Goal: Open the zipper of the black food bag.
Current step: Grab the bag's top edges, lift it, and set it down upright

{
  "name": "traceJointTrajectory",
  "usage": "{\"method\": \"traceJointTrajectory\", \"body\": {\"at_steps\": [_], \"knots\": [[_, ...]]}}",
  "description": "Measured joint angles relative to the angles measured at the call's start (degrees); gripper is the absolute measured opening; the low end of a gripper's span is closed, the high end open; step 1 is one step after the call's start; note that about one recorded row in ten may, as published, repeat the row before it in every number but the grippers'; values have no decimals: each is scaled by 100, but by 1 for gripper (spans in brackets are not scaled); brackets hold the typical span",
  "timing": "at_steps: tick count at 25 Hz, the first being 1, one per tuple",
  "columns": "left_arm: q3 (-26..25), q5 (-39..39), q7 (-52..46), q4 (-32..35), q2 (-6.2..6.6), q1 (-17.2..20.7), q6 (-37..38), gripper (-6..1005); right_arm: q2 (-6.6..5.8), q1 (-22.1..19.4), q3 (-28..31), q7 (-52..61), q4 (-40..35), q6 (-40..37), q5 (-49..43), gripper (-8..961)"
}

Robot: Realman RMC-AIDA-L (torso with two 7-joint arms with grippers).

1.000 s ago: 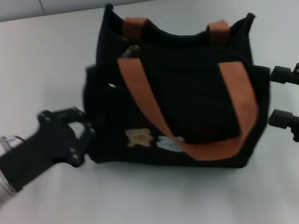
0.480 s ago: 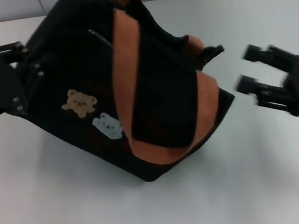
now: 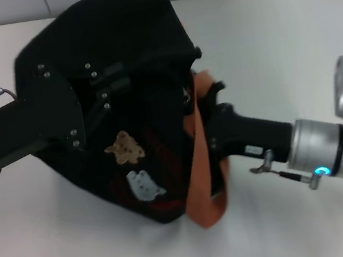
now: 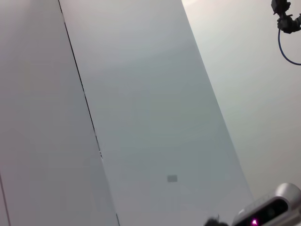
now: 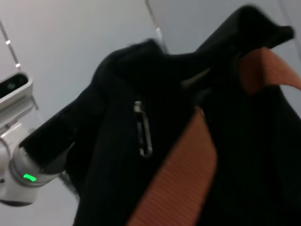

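From the left, the left gripper (image 3: 98, 91) presses against the upper side of the black food bag (image 3: 142, 62), which stands tilted on the white worktop (image 3: 285, 27); it is clenched. The bag's bear patch (image 3: 126, 148) and pale bear patch (image 3: 144, 184) face the camera, and an orange-brown strap (image 3: 202, 182) hangs down its right side. The right gripper (image 3: 213, 125) is buried in that side by the strap, its grip hidden. In the right wrist view a silver pull tab (image 5: 142, 129) lies on the black fabric.
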Motion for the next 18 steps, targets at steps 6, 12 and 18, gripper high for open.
{"method": "traceJointTrajectory", "body": {"at_steps": [6, 12, 18], "knots": [[29, -14, 59, -67, -8, -59, 42, 98, 2, 129, 186, -278, 404, 163, -103, 838], [77, -31, 173, -120, -5, 2, 3, 98, 9, 101, 300, -308, 391, 159, -121, 838], [88, 24, 463, -175, 14, 264, -1, 98, -11, -444, 308, -21, -178, -524, -82, 829]]}}
